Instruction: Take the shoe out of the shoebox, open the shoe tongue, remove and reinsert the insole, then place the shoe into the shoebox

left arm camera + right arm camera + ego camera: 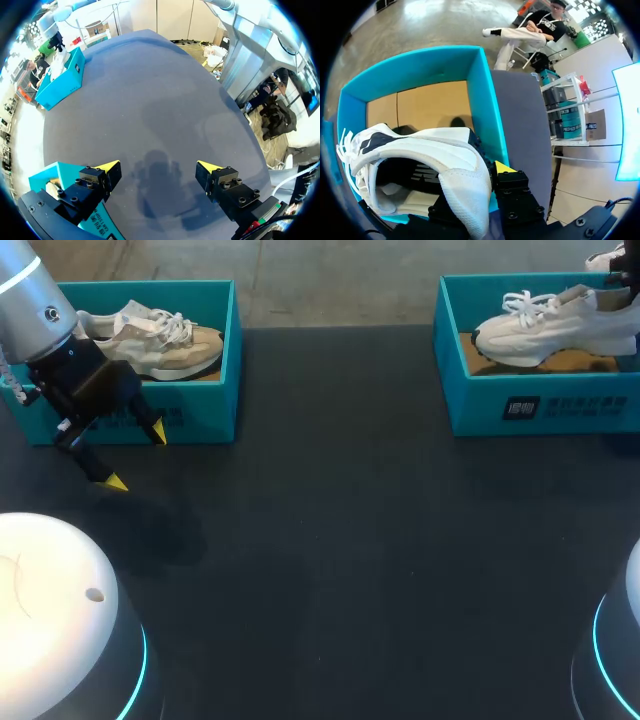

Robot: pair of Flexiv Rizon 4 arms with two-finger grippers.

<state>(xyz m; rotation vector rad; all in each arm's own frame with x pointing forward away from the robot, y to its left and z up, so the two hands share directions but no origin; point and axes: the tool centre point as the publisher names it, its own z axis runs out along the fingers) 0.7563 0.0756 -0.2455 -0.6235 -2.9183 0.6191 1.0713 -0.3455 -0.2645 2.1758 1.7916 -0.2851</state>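
The shoe (555, 325) is white, its shoebox (480, 405) teal, the other shoe (160, 340) beige, the table (350, 540) black.

My left gripper (137, 456) hangs at the frame's upper left, fingers spread wide. My right gripper (482, 182) pinches the shoe (440, 152) at its heel.

Nothing legible. On the front wall of the right shoebox (470, 410), a dark square logo (521, 408) beside two rows of dark characters (585, 406), too small to read. Perhaps the same print (176, 417) on the left shoebox (215, 390), half hidden behind the left tool (137, 457).
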